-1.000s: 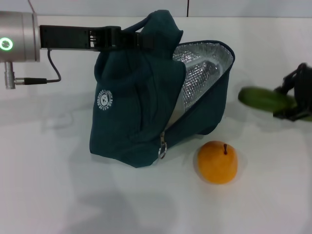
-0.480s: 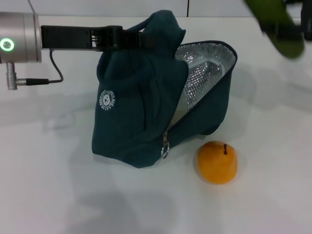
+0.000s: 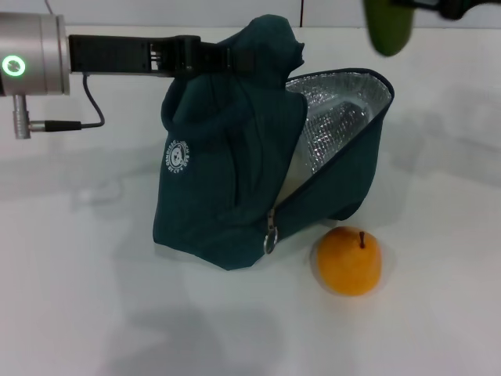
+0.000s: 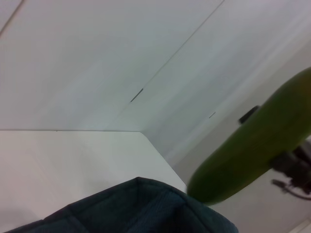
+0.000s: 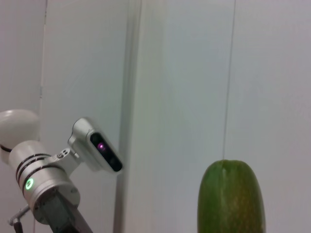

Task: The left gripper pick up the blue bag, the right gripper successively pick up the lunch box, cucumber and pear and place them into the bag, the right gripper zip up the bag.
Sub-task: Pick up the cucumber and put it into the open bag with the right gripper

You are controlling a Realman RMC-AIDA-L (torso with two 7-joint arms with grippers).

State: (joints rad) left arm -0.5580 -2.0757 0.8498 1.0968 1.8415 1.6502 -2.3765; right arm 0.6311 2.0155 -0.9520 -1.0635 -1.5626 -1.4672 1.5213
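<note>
Your left gripper (image 3: 227,60) reaches in from the left of the head view with its fingers closed on the top of the blue bag (image 3: 235,172), holding it upright on the white tabletop (image 3: 94,298) with its mouth gaping toward the right, so the silver lining (image 3: 337,117) shows (something pale sits low inside, but you cannot make out what it is). Your right gripper (image 3: 446,8) is at the top right edge of that view, above and beyond the bag's open mouth, and the cucumber (image 3: 387,27) hangs from it in the air with its rounded end pointing down; the fingers themselves are cropped, though they plainly carry the cucumber. The pear (image 3: 349,260) rests on the tabletop just beside the bag's lower right corner, near the zipper pull (image 3: 271,235), stem upward.
</note>
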